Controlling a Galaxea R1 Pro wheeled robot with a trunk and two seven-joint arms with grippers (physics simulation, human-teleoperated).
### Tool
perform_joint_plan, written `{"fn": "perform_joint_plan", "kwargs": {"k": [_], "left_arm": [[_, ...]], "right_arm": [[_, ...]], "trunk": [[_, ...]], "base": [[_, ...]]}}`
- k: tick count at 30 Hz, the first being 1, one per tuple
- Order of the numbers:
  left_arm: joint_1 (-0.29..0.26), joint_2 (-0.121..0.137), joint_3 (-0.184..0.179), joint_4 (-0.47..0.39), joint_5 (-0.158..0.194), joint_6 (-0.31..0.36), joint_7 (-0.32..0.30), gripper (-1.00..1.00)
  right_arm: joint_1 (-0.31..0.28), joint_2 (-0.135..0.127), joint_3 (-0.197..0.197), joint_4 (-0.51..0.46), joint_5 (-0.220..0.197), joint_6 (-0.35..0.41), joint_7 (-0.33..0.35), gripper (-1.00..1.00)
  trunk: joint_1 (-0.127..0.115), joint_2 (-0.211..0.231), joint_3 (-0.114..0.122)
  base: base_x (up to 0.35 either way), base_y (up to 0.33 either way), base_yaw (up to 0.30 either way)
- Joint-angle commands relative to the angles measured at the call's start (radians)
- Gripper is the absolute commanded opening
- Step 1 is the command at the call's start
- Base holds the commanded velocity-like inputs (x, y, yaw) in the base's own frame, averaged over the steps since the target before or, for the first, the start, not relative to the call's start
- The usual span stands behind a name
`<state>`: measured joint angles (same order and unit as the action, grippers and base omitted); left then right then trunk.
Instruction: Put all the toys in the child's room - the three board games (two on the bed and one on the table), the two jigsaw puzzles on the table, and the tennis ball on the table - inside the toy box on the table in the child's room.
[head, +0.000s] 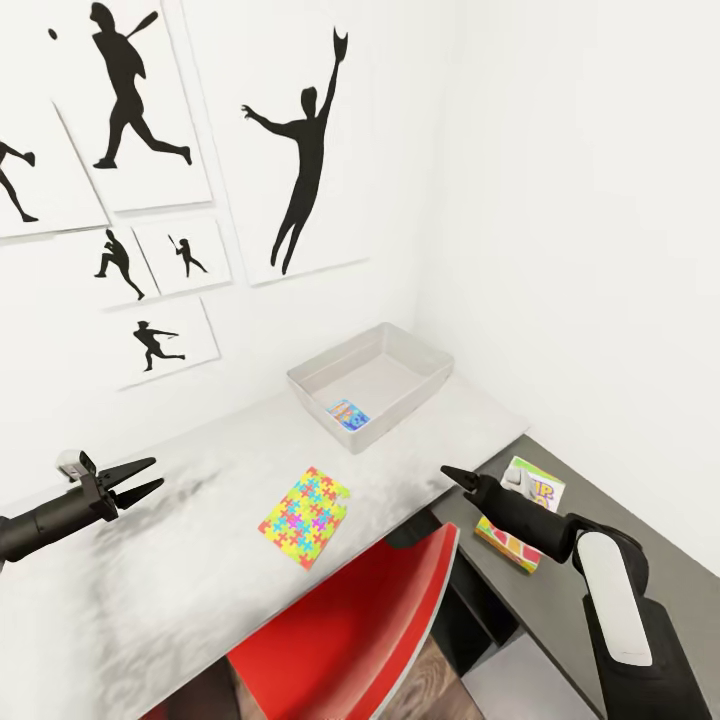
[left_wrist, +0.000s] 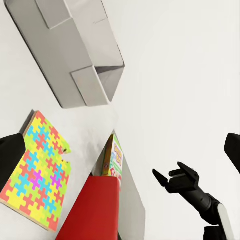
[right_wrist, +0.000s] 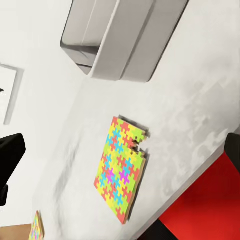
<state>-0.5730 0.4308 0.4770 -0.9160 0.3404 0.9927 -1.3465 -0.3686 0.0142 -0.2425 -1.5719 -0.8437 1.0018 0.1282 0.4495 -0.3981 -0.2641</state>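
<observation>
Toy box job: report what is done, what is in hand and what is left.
Done: the toy box on the table already holds one small colourful item. In hand: nothing; the left gripper is open and empty, and the right gripper carries nothing. Left: two jigsaw puzzles lie flat on the table, and a board game sits on the lower grey surface beside the right arm.

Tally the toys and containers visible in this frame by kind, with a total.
Colourful jigsaw puzzles flat on the table: 2
Colourful board game boxes: 2, one in the box, one on the grey shelf
Grey rectangular toy boxes: 1
Total: 5
</observation>
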Motion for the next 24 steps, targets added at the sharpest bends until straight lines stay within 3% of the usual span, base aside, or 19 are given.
{"fn": "perform_joint_plan", "kwargs": {"k": [1,12,24], "left_arm": [[-0.001,0.000,0.000,0.000,0.002,0.008,-0.002,1.00],[-0.001,0.000,0.000,0.000,0.002,0.007,-0.002,1.00],[-0.001,0.003,0.004,-0.001,0.002,0.007,-0.009,1.00]], "right_arm": [[-0.001,0.001,-0.003,0.000,0.010,0.006,0.014,1.00],[-0.001,0.001,-0.003,0.000,0.009,0.006,0.016,1.00],[-0.001,0.001,-0.003,0.000,0.009,0.006,0.017,1.00]], "trunk": [[0.001,-0.002,-0.002],[0.001,-0.002,-0.002],[0.001,-0.002,-0.002]], "base": [[-0.001,0.001,-0.003],[0.000,0.022,-0.009],[0.000,0.054,-0.236]]}}
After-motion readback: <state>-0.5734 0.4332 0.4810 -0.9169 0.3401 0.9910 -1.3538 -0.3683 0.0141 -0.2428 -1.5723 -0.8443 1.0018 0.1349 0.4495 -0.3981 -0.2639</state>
